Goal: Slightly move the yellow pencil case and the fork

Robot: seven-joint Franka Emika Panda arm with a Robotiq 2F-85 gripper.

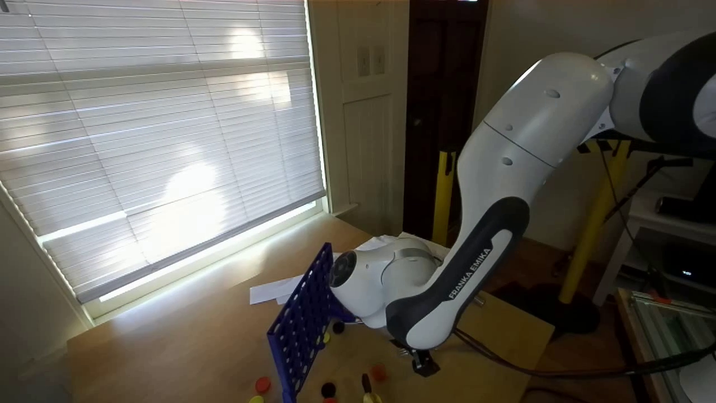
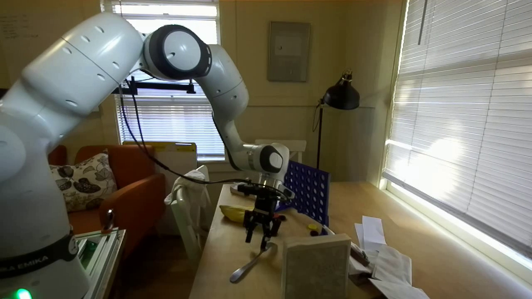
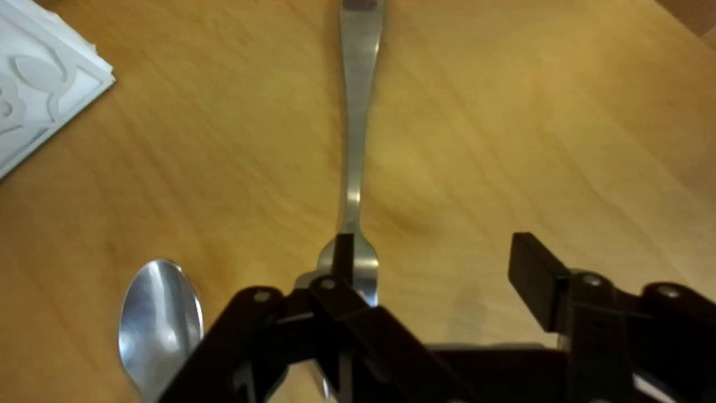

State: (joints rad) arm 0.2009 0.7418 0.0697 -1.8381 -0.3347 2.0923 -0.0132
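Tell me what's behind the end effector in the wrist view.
The fork, lying on the table: its handle shows, but the end effector hides much of its head. Anything wholly covered there can't be told.

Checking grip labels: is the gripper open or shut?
The gripper is open: in the wrist view its fingers stand apart, with tabletop showing between them.

The table (image 1: 168, 347) bears fork (image 3: 358, 112) and spoon (image 3: 159, 324), near each other; the case (image 2: 232, 213); an upright rack (image 2: 308, 192), discs (image 1: 263, 384) beside it. Papers (image 2: 371, 232) lie near a standing box (image 2: 316, 268).
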